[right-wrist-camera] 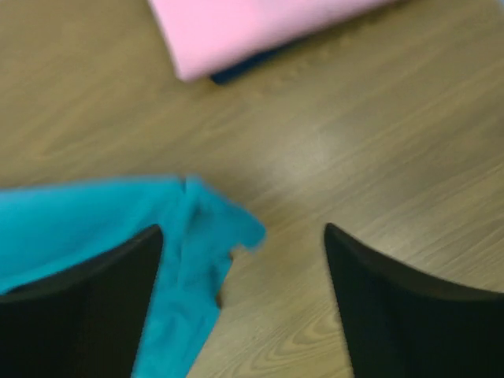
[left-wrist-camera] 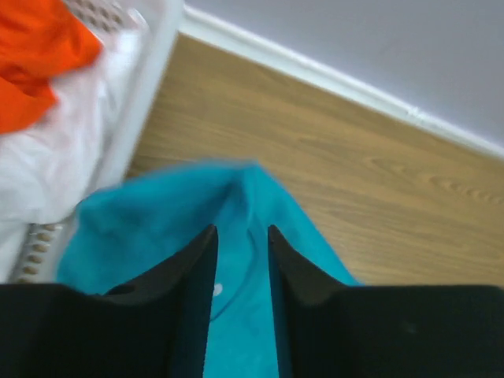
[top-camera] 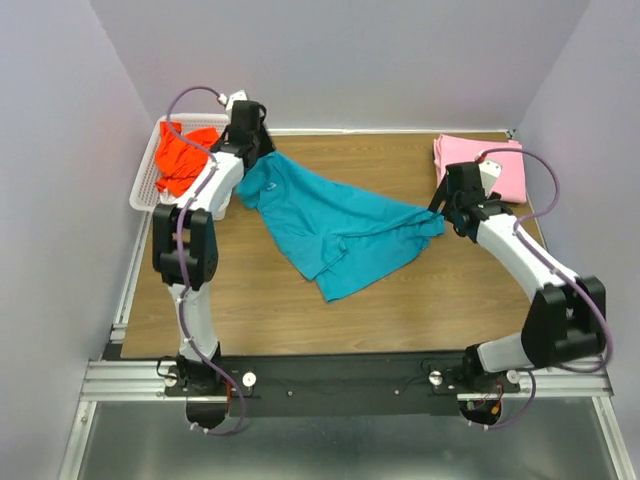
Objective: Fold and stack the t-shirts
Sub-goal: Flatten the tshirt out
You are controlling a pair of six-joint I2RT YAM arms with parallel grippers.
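While left tool (left-wrist-camera: pixel 240 231) gapes narrowly, right tool (right-wrist-camera: pixel 244 228) widely, basket (left-wrist-camera: pixel 150 71) sits beside teal shirt (top-camera: pixel 330 225).

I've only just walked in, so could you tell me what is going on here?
Two robot arms are working on a teal t-shirt spread across the table. The left claw and right claw stand open over its opposite ends. A pink t-shirt lies folded at the far right; an orange t-shirt sits in the basket.

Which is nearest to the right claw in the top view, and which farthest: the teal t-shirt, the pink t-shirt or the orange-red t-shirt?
1. teal t-shirt: its corner lies beside the right claw
2. pink t-shirt: back right corner
3. orange-red t-shirt: in the basket, far left
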